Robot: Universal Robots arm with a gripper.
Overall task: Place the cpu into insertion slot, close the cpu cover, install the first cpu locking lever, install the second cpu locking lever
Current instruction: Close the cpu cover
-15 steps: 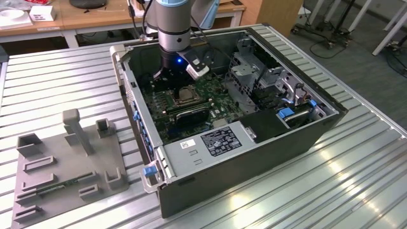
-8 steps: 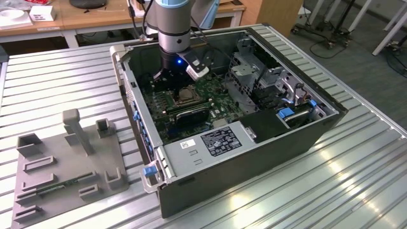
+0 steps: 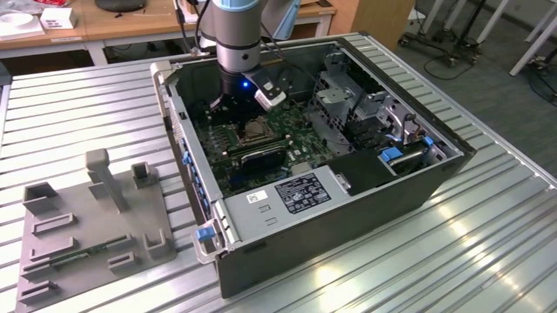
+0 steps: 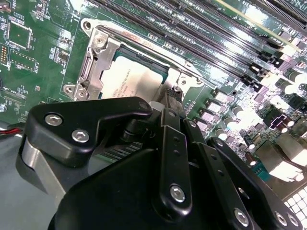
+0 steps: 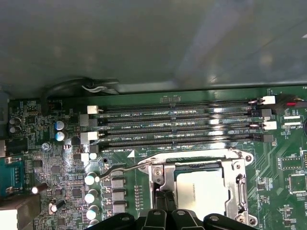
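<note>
The cpu [image 5: 199, 191] lies flat in its socket on the green motherboard, its pale metal top showing through the open centre of the cpu cover [image 5: 238, 191]. The cover frame [image 4: 91, 64] lies down around the chip [image 4: 127, 79]. A thin wire locking lever [image 5: 120, 167] sticks out past one corner of the socket, running along its edge by the memory slots. My gripper [image 5: 165, 203] is shut, its black fingertips down at the socket's edge beside the cpu [image 3: 254, 130]. The gripper [image 4: 168, 98] holds nothing I can see. In the exterior view the gripper [image 3: 244, 120] reaches down into the case.
The open computer case [image 3: 348, 189] lies on a slatted metal table. Memory slots [image 5: 182, 127] run beside the socket, capacitors [image 5: 90, 191] stand near the lever's end. A drive cage [image 3: 348, 104] rises at the exterior view's right. A grey fixture plate [image 3: 87, 228] sits outside the case.
</note>
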